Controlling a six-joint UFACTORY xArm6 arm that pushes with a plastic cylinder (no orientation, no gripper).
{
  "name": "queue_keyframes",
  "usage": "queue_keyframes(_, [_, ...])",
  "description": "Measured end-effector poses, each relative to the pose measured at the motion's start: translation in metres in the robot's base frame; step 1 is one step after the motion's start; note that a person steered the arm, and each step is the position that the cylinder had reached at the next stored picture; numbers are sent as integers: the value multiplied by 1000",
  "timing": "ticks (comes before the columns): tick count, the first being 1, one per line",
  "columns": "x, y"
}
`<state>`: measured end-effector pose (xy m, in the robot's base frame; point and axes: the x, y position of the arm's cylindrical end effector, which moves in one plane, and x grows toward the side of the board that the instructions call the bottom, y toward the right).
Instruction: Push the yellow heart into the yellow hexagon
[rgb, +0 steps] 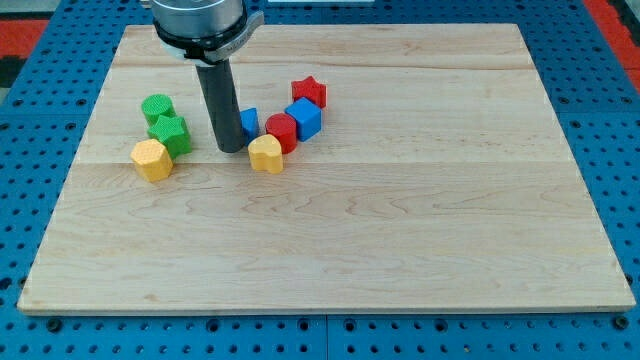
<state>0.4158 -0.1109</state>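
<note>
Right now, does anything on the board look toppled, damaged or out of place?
Nothing stands out. All the blocks sit flat on the wooden board, bunched near the view's top left. My tip rests between the yellow hexagon and the yellow heart, close beside the heart.

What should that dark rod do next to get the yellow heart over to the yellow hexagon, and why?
Probably slide my tip round to the view's right of the yellow heart, then push toward the view's left. My tip now stands between the heart and the yellow hexagon, just left of the heart, so pushing from here would drive the heart away, toward the red cylinder.
</note>
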Motion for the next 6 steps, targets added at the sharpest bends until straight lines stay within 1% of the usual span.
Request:
queue_keyframes(1, [-10, -10])
queue_keyframes(2, [-51, 8])
queue_keyframes(3, [-62, 26])
queue_keyframes(4, [-37, 1])
queue_keyframes(5, [15, 1])
queue_keyframes(6, [42, 15])
